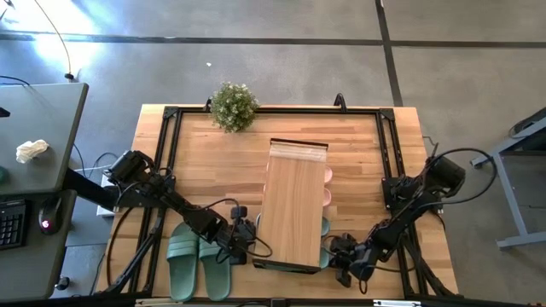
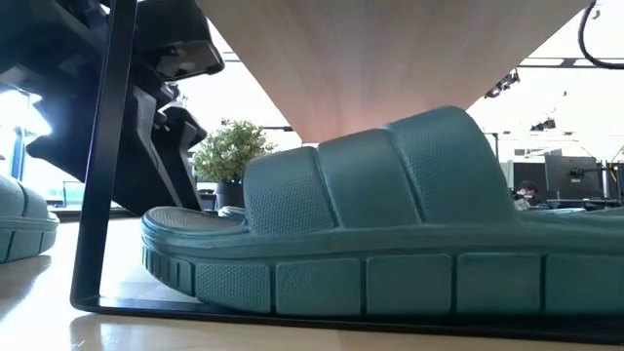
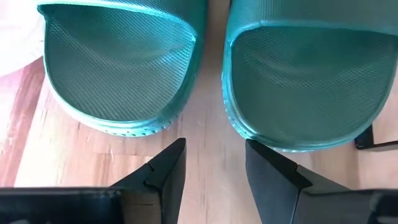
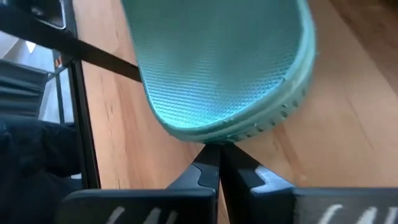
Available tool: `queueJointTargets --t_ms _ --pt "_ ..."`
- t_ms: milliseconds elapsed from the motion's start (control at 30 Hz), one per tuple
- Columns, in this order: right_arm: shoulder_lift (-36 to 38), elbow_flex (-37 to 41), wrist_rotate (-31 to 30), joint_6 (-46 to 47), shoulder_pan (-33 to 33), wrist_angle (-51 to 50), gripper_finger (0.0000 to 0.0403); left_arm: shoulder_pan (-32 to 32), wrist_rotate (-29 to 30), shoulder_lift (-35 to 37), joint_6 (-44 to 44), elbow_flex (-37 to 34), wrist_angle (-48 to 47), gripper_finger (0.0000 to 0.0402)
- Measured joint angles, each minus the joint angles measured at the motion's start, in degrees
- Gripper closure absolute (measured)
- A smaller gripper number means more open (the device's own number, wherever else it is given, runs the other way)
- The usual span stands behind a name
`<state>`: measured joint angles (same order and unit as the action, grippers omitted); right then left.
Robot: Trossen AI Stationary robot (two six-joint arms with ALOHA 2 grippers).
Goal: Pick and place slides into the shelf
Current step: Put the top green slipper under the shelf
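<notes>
Right gripper [image 4: 217, 163] fingers pressed together at sage green slide [image 4: 224, 68] heel beside light-wood shelf [image 1: 294, 205]; left gripper [image 3: 214, 168] spread. Pinch seems marginal; slide may slip.

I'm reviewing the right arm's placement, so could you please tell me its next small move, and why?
Probably a short push forward: the shut right pincer touches the rim of a green slide poking out from the shelf's right side. The left pincer waits open opposite.
</notes>
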<state>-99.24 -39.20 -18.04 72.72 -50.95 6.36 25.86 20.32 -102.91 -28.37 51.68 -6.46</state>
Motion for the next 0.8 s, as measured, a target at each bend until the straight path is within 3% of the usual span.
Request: queueJointTargets --t_ms 200,367,800 --pt "2.9 0.3 -4.2 2.0 -4.1 -3.8 0.0403 0.0 -1.5 0.0 -0.2 0.0 0.0 0.0252" --pt "4.9 0.3 -4.1 0.0 -5.9 -1.5 0.0403 0.0 -2.9 0.0 -0.1 0.0 0.3 0.0252" --pt "4.7 0.3 -2.5 -7.1 -0.1 -0.4 0.0403 0.8 -4.3 0.0 1.0 0.0 0.3 0.0252"
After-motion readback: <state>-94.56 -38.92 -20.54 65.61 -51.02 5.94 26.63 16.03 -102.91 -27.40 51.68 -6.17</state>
